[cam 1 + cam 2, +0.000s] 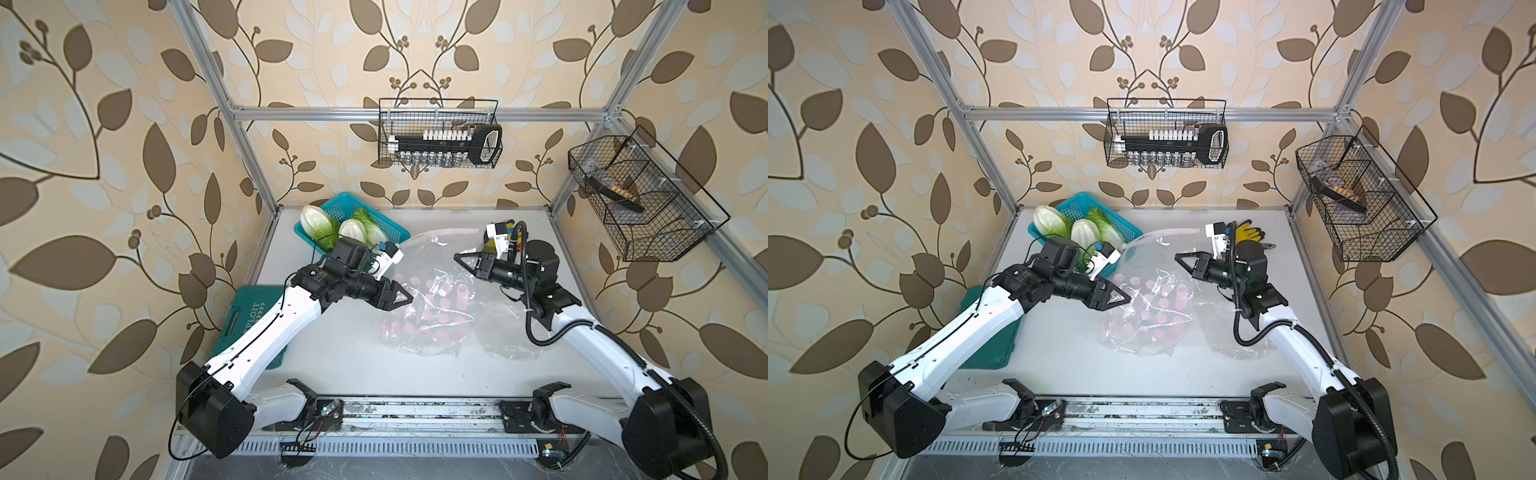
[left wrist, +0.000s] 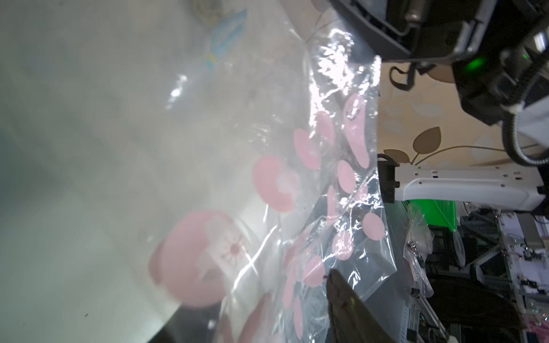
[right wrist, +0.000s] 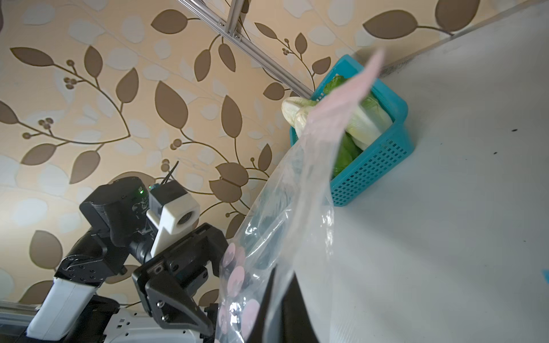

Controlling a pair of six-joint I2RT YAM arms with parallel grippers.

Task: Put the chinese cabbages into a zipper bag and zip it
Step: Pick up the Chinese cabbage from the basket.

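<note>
Three chinese cabbages (image 1: 316, 222) (image 1: 1047, 220) (image 3: 367, 118) lie in a teal basket (image 1: 388, 226) (image 3: 371, 172) at the back left. A clear zipper bag (image 1: 428, 299) (image 1: 1150, 303) (image 2: 326, 148) (image 3: 297, 208) with pink dots is raised between the arms. My right gripper (image 1: 458, 257) (image 1: 1178, 257) (image 3: 277, 285) is shut on the bag's film at its right edge. At the bag's left side my left gripper (image 1: 405, 297) (image 1: 1125, 297) stands open, the film lying against it. The left wrist view shows both of its fingers (image 2: 341, 297); bag film blurs one of them.
A second sheet of clear plastic (image 1: 505, 328) lies on the white table right of the bag. A green tool case (image 1: 245, 320) sits under the left arm. Yellow-and-black gloves (image 1: 1248, 230) lie behind the right arm. Wire baskets (image 1: 440, 133) (image 1: 640, 199) hang on the walls.
</note>
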